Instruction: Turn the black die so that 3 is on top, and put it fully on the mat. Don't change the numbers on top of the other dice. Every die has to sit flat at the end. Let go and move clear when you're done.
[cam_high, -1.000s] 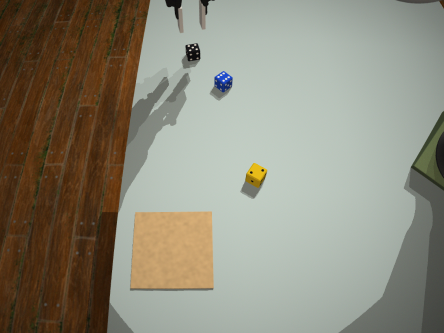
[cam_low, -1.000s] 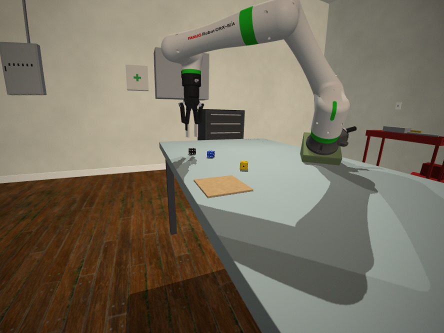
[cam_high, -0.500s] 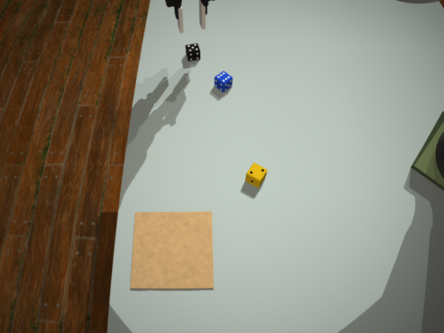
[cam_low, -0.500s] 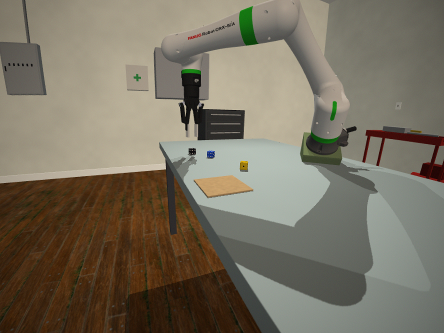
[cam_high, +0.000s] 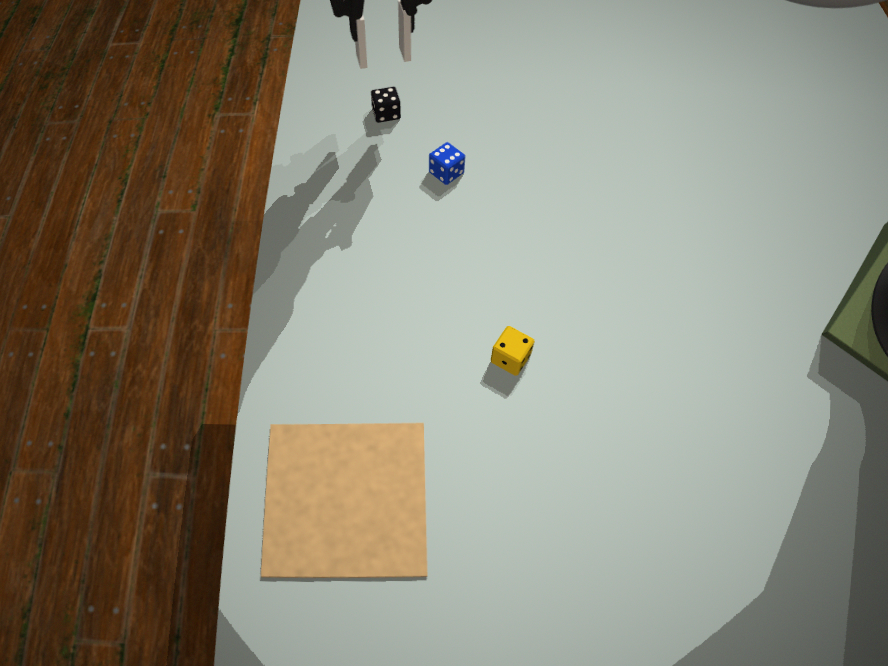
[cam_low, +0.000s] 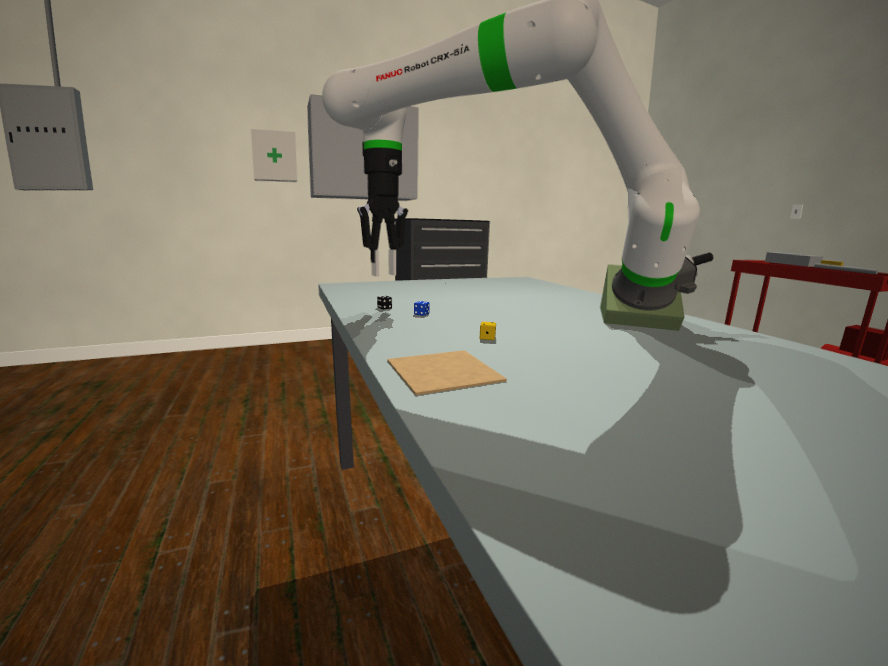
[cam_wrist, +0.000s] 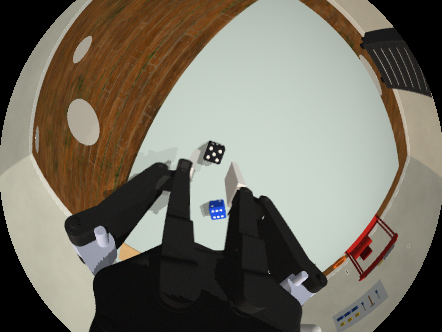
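Observation:
The black die (cam_high: 385, 105) (cam_low: 384, 303) (cam_wrist: 214, 152) sits flat on the table with 5 on top; a 4 shows on its side facing the top camera. My gripper (cam_high: 385, 63) (cam_low: 383, 272) (cam_wrist: 212, 165) points down, high above the table over the black die's area. Its fingers are partly open with nothing between them. The tan square mat (cam_high: 344, 501) (cam_low: 446, 371) lies near the table's left edge in the top view, far from the black die. The blue die (cam_high: 446, 163) (cam_low: 421, 308) (cam_wrist: 217, 210) sits flat with 6 on top. The yellow die (cam_high: 512, 349) (cam_low: 487, 331) sits flat with 2 on top.
The blue die is close to the black die, toward the yellow die. The yellow die stands between the blue die and the mat, off to the right in the top view. The green robot base (cam_high: 857, 333) (cam_low: 641, 316) is at the right. The table's edge runs left of the black die.

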